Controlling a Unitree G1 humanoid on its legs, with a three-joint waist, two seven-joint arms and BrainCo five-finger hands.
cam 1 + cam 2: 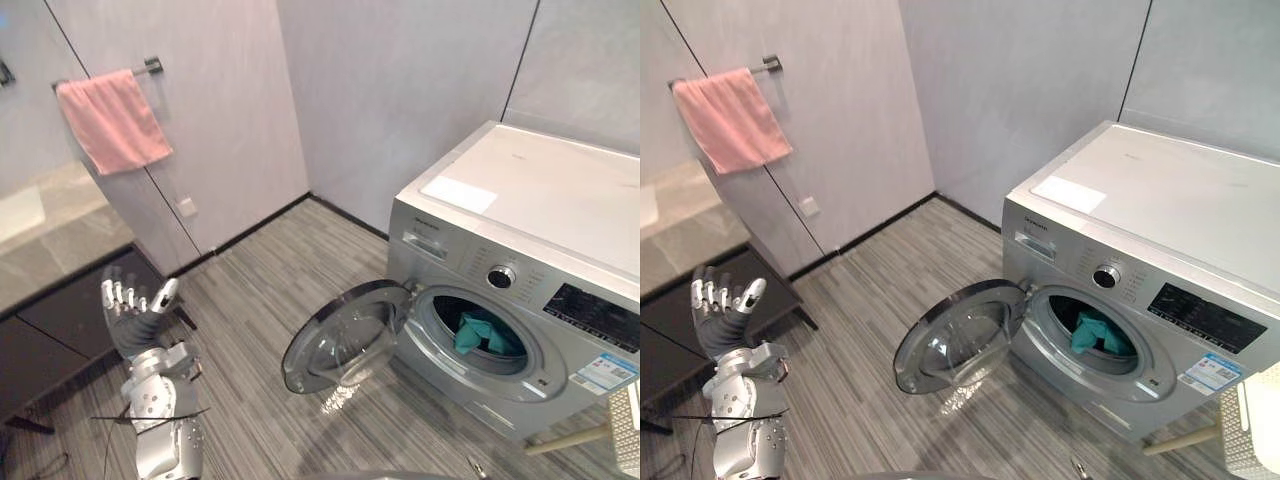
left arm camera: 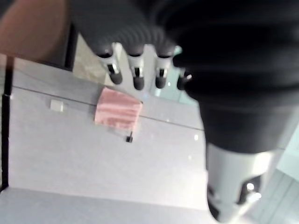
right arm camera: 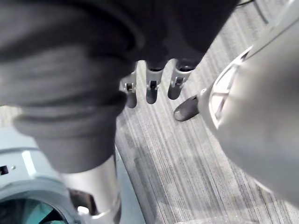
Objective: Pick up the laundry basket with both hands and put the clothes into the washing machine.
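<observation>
Holds left hand up, fingers wide, empty; right hand loose and empty over floor by washing machine, teal clothes inside.

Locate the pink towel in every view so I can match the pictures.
Left eye view: pink towel upper left, hanging from the wall rail.
Right eye view: towel upper left, same rail.
Left wrist view: towel just past the left robot hand fingertips, on the grey wall.
Right wrist view: faces floor and washing machine instead.
Shared landmark: the white wall socket near the towel.
</observation>
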